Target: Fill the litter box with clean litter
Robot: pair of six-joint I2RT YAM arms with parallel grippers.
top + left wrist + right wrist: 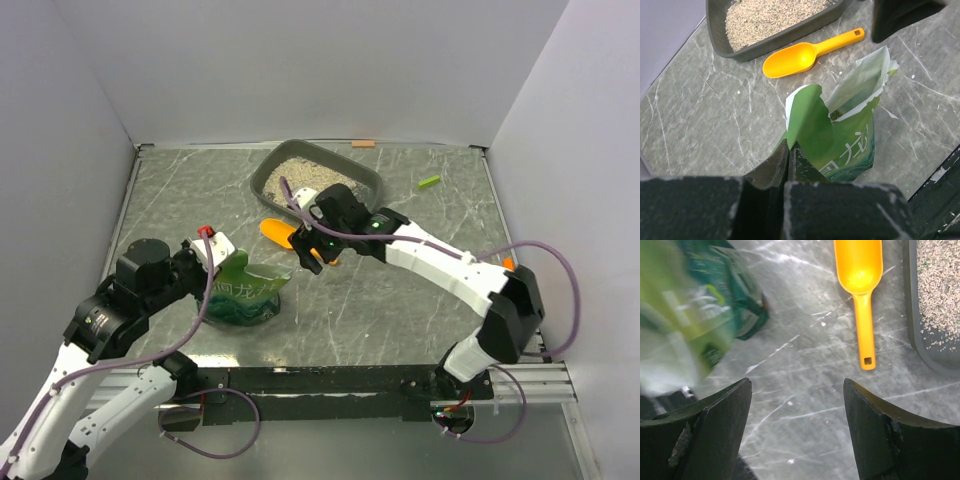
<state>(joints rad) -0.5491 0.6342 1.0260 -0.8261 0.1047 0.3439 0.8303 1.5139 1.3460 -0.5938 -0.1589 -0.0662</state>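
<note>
- The litter box (262, 182) sits at the far middle of the table (400, 320), and the clean litter (305, 170) lies in it as a pale speckled layer.
- My left wrist view shows the tray's near wall (790, 37) with granules (775, 15) behind it. A few stray grains dot the table.
- The orange scoop (275, 232) lies flat on the table just near of the tray, not touching it. Its bowl points left, and in the top view its handle runs under my right arm.
- The green bag (245, 295) stands at the near left, its torn mouth gaping upward.
- My left gripper (789, 150) is clenched on a flap of the bag's torn top edge, with the green film coming out from between the fingers.
- My right gripper (797, 425) hangs above bare table between bag and scoop, jaws spread wide with nothing between them.
- In the right wrist view the scoop (860, 270) lies ahead of the fingers, the tray's corner (920, 340) is at the right edge, and the bag (705, 305) is a green blur on the left.
- A small green object (429, 182) lies on the table right of the tray.
</note>
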